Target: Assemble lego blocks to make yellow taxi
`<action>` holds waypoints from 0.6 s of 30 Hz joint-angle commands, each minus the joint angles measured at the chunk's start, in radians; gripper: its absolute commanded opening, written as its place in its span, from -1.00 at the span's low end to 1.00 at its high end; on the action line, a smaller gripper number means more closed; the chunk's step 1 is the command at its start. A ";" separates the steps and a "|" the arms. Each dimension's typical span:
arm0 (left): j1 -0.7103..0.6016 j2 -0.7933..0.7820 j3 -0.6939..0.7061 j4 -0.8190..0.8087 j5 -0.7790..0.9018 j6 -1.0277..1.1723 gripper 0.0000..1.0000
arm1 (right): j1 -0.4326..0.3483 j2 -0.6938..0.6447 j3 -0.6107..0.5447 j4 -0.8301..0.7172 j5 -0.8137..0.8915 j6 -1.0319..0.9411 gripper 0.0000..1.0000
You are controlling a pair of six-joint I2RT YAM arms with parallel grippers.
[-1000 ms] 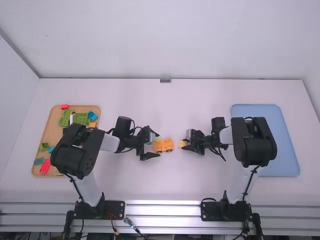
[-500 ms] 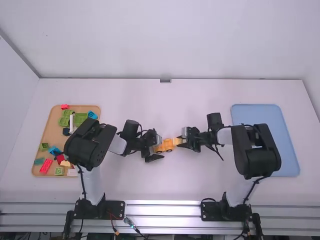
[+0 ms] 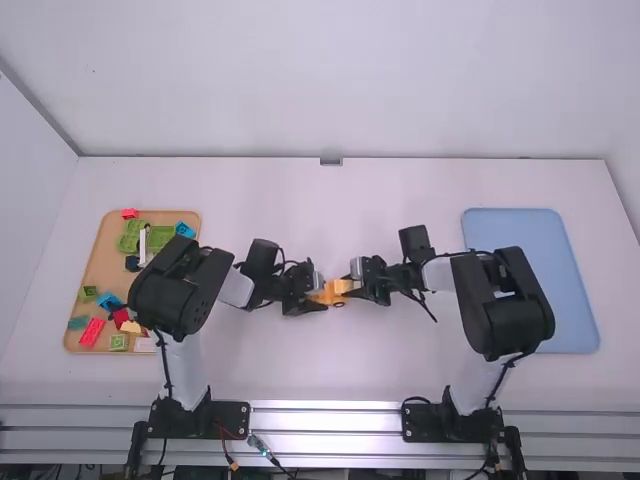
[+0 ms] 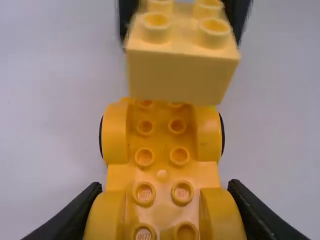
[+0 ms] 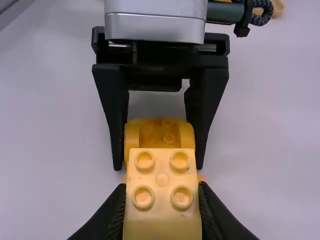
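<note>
High view, yellow car chassis [image 3: 339,300]: lying near mid-table [image 3: 330,360]; left gripper [image 3: 319,295] is pinching its sides at the 9 o'clock end.
Pale yellow four-stud brick [image 5: 162,200]: right gripper [image 5: 162,187] is pinching it and holding it over the chassis's 3 o'clock end. Contact with the studs [image 4: 177,126]: cannot tell.
Stud fit: main risk, I judge. A brick tilting or sitting a row off would be catching on studs, and pressing would be tipping the chassis.
Left pinch: if slipping under the push, chassis may be sliding toward 9 o'clock.
Fenders [image 4: 114,134]: a right gripper going low could be bumping them, twisting the brick.
</note>
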 commanded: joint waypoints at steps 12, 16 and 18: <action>-0.003 0.020 0.094 -0.198 0.030 0.156 -0.37 | 0.002 -0.017 0.009 0.040 -0.016 0.085 -0.89; -0.003 0.020 0.092 -0.190 0.029 0.156 -0.40 | 0.003 -0.017 0.010 0.042 -0.016 0.085 -0.89; -0.003 0.020 0.089 -0.182 0.029 0.157 -0.41 | 0.003 -0.017 0.010 0.045 -0.017 0.085 -0.89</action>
